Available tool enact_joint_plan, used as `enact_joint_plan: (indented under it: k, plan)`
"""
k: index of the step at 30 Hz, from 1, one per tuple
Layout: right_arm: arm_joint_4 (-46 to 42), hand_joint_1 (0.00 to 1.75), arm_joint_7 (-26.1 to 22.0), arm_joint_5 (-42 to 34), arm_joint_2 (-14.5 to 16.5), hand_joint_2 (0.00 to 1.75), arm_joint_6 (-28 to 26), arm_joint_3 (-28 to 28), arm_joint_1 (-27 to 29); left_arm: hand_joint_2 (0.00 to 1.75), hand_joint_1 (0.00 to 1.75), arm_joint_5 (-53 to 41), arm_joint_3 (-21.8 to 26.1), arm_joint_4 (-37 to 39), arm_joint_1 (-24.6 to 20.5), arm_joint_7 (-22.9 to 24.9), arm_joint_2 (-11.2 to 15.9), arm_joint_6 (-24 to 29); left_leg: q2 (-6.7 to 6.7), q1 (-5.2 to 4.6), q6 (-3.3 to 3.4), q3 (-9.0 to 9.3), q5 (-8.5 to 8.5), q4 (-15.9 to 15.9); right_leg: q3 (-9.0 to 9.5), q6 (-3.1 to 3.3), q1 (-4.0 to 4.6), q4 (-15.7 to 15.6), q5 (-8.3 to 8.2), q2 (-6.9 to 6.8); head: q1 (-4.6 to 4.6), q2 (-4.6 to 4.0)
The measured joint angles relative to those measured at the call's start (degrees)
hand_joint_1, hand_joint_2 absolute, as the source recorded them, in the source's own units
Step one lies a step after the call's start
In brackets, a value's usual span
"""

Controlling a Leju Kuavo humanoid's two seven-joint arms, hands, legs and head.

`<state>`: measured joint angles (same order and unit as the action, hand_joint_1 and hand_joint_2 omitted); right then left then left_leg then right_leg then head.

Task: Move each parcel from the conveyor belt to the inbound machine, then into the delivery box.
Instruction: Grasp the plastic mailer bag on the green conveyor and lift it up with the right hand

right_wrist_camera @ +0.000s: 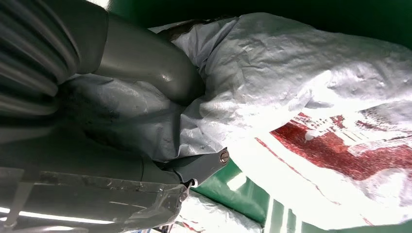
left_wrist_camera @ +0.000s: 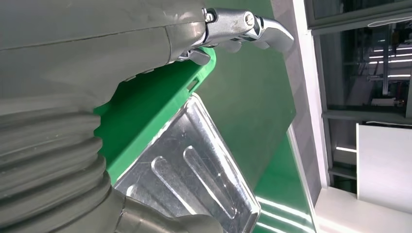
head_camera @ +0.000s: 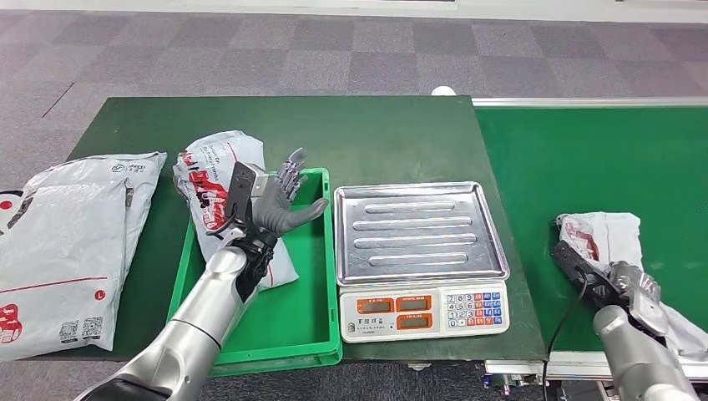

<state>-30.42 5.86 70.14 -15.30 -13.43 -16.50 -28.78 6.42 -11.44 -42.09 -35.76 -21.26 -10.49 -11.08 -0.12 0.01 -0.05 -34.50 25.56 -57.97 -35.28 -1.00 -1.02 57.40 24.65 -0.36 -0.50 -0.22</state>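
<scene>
The green desk [head_camera: 376, 134] fills the middle of the head view, and the conveyor belt [head_camera: 601, 159] runs along it at three o'clock. At nine o'clock two grey mail bags [head_camera: 71, 242] lie stacked over the desk's edge. The weighing scale [head_camera: 422, 259], taken here as the inbound machine, sits at the centre with its steel tray bare, and the green delivery box [head_camera: 313, 322] stands touching it on the nine o'clock side. One parcel [head_camera: 209, 180] leans over the box's far rim, partly inside it. The parcel on the belt [head_camera: 614, 238] lies at four o'clock, near the scale. The left hand [head_camera: 280, 200] is raised over the box, fingers spread wide and holding nothing. The right hand [head_camera: 622, 288] rests on the belt parcel; the right wrist view shows its thumb [right_wrist_camera: 160, 68] pressed into the crumpled wrapper and a fold caught against the palm, so it appears to hold it. The step in hand looks like the lift toward the scale. The wrapper is thin and slack, so the hand should gather plenty of it, raise it clear of the belt's edge, and lay it flat in the middle of the tray.
</scene>
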Motion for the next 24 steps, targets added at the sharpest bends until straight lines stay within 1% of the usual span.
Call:
enact_joint_plan:
  k: [3,6,9,13,18,22,24]
  plan:
    - [-2.03,1.75,0.38,-0.02,0.49,1.75,-0.3,0.19,1.26,1.75,0.0,-0.23,0.28,-0.01,0.01,0.14,-0.04,-0.13,-0.07,0.0,0.0,-0.02,0.0,0.0,0.0,-0.01,0.0,0.0,0.01,-0.09,0.0,0.0]
    - [-6.4,1.75,0.44,0.25,1.6,1.75,-0.5,0.25,4.17,1.75,0.0,-0.57,0.66,-0.02,0.17,0.27,-0.14,-0.31,-0.14,0.0,0.0,-0.05,0.0,0.0,0.0,-0.04,0.0,0.0,0.04,-0.14,0.0,0.0]
    - [-11.5,1.75,-1.11,0.51,2.84,1.75,-1.63,0.38,6.89,1.75,0.0,-1.02,0.91,-0.15,0.63,0.13,-0.2,-0.35,-0.14,0.0,0.0,-0.08,0.0,0.02,-0.04,-0.03,-0.01,0.01,0.05,-0.13,0.0,0.0]
    - [-16.7,1.75,-3.67,-0.03,3.57,1.75,-3.22,0.86,7.61,1.75,0.0,-1.22,1.35,-0.4,1.05,-0.01,-0.22,-0.33,-0.12,0.0,0.0,-0.09,0.0,0.02,-0.08,-0.04,-0.01,0.01,0.05,-0.1,0.0,0.0]
    - [-21.49,1.75,-6.55,-4.32,2.95,1.75,-4.97,2.88,7.28,1.75,0.0,-1.52,1.8,-0.04,0.32,0.32,-0.27,-0.7,-0.17,-0.02,0.01,-0.09,-0.05,0.0,-0.08,-0.04,-0.02,0.0,0.04,-0.19,0.0,0.0]
    - [-26.68,1.75,-6.65,-6.59,1.87,1.75,-6.52,4.12,8.37,1.75,0.0,-1.54,1.8,0.67,-0.59,0.38,-0.29,-0.9,-0.18,-0.03,0.02,-0.1,-0.04,0.0,-0.07,-0.04,-0.03,0.0,0.04,-0.2,0.0,0.0]
    - [-29.12,1.75,-6.79,-7.0,1.55,1.75,-8.2,4.51,9.16,1.75,0.0,-1.55,1.8,1.07,-0.87,0.2,-0.3,-0.91,-0.17,-0.03,0.01,-0.1,-0.03,0.0,-0.08,-0.04,-0.03,0.0,0.04,-0.17,0.0,0.0]
